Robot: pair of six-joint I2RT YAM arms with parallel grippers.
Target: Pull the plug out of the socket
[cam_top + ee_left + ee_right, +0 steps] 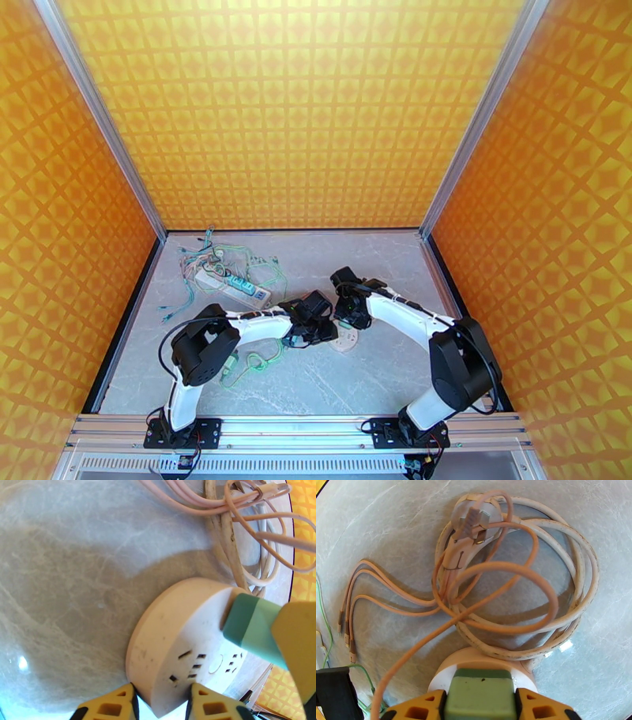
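Top external view has both arms bent inward so their wrists meet near the middle of the grey marbled table (pixel 395 371), above a round white socket (pixel 345 341) lying flat on it. In the right wrist view the right gripper (pixel 480 708) clasps the green plug (pixel 480 693), one yellow finger pressed against each side of its body. The plug is seated in the socket, at the edge of its face. In the left wrist view the left gripper (pixel 160 708) has its yellow fingertips (pixel 110 708) set on either side of the socket's near rim. Whether they actually squeeze it I cannot tell. The same view shows the plug standing up from the socket's far side with a yellow finger of the other arm against it. Beyond the socket lies a coiled white cable (pixel 584 578), with pink cords (pixel 493 569) looped over it. A white power strip (pixel 233 286) tangled in thin green wires (pixel 189 276) sits well apart, toward the back left corner.
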